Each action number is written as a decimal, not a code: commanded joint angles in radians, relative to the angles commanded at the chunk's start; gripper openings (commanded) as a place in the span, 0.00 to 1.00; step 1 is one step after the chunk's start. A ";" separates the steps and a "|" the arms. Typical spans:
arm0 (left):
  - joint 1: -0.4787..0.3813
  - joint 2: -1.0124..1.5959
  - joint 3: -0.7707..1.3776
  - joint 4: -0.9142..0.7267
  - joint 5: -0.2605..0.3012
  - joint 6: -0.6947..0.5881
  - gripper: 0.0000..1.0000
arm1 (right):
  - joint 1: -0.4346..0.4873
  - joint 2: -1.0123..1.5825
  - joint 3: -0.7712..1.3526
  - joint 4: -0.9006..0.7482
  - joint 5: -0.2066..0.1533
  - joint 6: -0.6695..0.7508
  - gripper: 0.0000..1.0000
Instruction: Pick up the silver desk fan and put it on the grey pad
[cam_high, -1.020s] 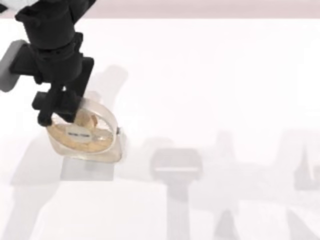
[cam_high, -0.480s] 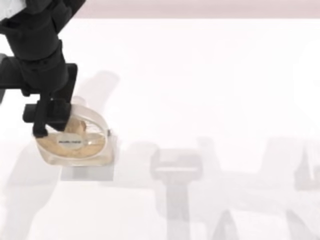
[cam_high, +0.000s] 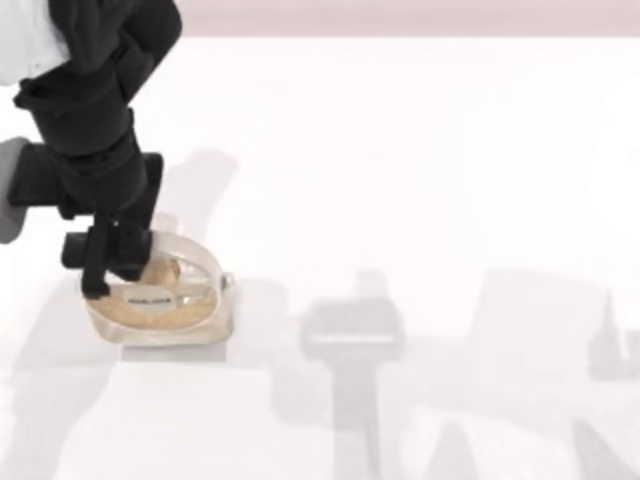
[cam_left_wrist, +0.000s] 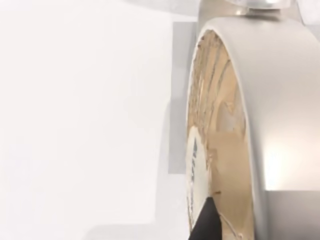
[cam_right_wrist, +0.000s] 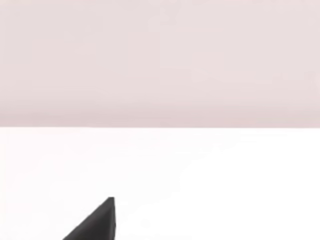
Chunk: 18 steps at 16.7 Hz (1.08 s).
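At the counter's (cam_high: 420, 180) left, the left gripper (cam_high: 112, 262) is closed on the silver desk fan (cam_high: 160, 300), fingers clamped over the far-left of its ring. The fan sits over the grey pad (cam_high: 185, 350), grille facing the near side. In the right wrist view only a dark fingertip (cam_right_wrist: 97, 222) shows; whether the right gripper is wide or narrow, I cannot tell

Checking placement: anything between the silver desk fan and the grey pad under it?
Top view: nothing shows between them. The silver desk fan, held by the left pincer, covers most of the grey pad; only the pad's near strip shows. Contact cannot be told.
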 joint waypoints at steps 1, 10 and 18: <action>0.000 0.000 0.000 0.000 0.000 0.000 0.00 | 0.000 0.000 0.000 0.000 0.000 0.000 1.00; 0.000 0.000 0.000 0.000 0.000 0.000 0.60 | 0.000 0.000 0.000 0.000 0.000 0.000 1.00; 0.000 0.000 0.000 0.000 0.000 0.000 1.00 | 0.000 0.000 0.000 0.000 0.000 0.000 1.00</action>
